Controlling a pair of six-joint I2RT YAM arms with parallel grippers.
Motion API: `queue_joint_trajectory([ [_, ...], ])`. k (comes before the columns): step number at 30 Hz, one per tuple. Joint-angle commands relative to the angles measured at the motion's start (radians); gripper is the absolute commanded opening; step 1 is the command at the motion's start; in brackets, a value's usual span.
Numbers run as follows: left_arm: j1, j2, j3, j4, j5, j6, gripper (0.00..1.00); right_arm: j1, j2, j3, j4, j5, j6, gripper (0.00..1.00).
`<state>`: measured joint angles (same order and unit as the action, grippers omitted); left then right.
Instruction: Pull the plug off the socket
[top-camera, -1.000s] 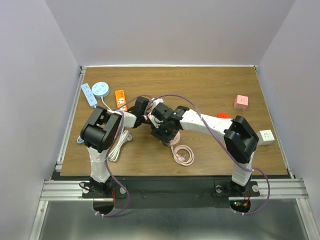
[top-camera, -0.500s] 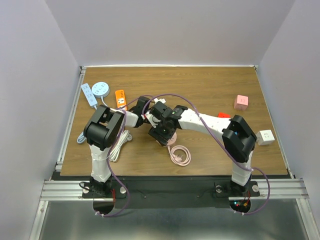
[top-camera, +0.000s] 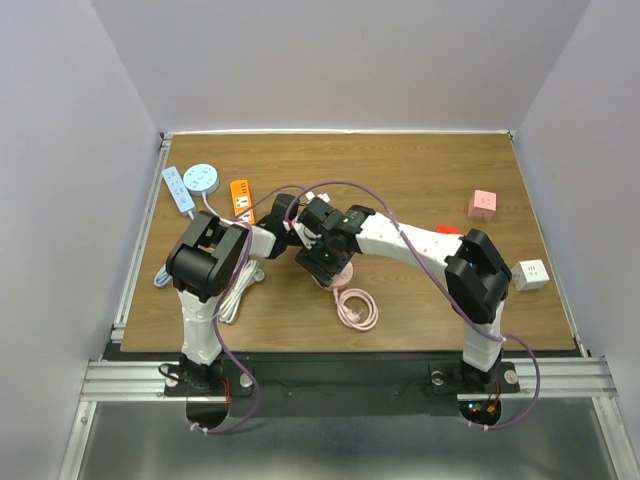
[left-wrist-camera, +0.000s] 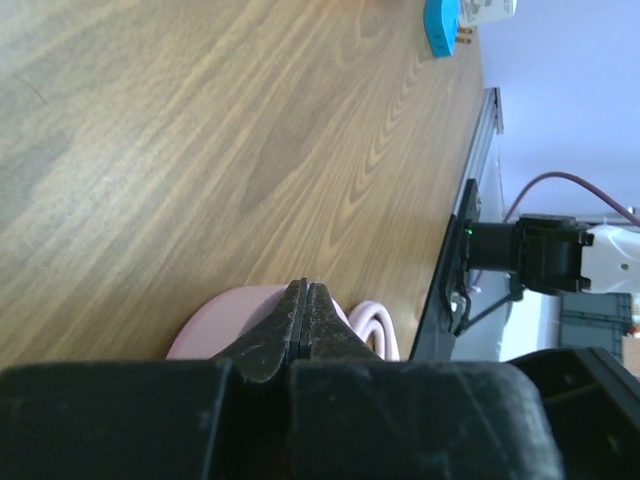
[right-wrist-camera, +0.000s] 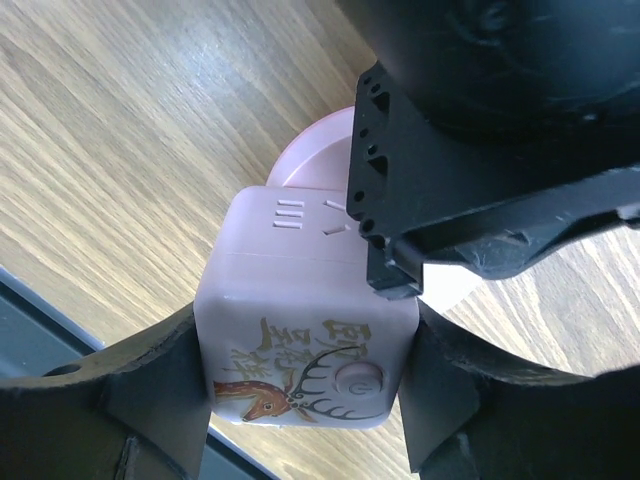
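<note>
The cable coil (top-camera: 357, 308) has edged toward 9 o'clock. The socket (right-wrist-camera: 300, 300), at worktop (top-camera: 420, 170) centre, sits clamped in the right hand (right-wrist-camera: 300, 372). The left hand (left-wrist-camera: 305, 300), pinched closed, meets its 2 o'clock corner.

Count, overhead view checked against both wrist views

- Arms: 2, left arm (top-camera: 205, 262) and right arm (top-camera: 478, 275)
- Tools: 2, left tool (left-wrist-camera: 305, 295) and right tool (right-wrist-camera: 300, 390)
- Cube sockets: 3, plain pink cube (top-camera: 483, 205), white cube (top-camera: 532, 274), and pink cube with a deer print (right-wrist-camera: 305, 330)
- Strip sockets: 2, white-and-blue strip (top-camera: 178, 188) and orange strip (top-camera: 241, 198)
- Round sockets: 2, pale blue disc (top-camera: 201, 178) and pink disc
- Coiled cables: 3, pink coil (top-camera: 357, 308), white coil (top-camera: 235, 295) and pale blue coil
- Red item (top-camera: 447, 231): 1, partly hidden, kind not clear
- Desk (top-camera: 420, 170): 1
</note>
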<state>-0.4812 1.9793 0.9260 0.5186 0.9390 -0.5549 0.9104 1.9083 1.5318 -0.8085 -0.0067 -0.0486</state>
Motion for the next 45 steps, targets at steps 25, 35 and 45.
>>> queue_joint_trajectory([
  [25, 0.049, -0.105, 0.009, -0.255, -0.207, 0.087, 0.00, -0.077, -0.221, -0.087, 0.121, 0.223, 0.119, 0.01],
  [35, 0.087, -0.221, 0.148, -0.405, -0.313, 0.052, 0.00, -0.079, -0.052, -0.041, 0.135, 0.232, 0.323, 0.00],
  [45, 0.085, -0.273, -0.033, -0.329, -0.365, -0.022, 0.00, -0.096, 0.037, 0.054, 0.127, 0.243, 0.596, 0.00],
])
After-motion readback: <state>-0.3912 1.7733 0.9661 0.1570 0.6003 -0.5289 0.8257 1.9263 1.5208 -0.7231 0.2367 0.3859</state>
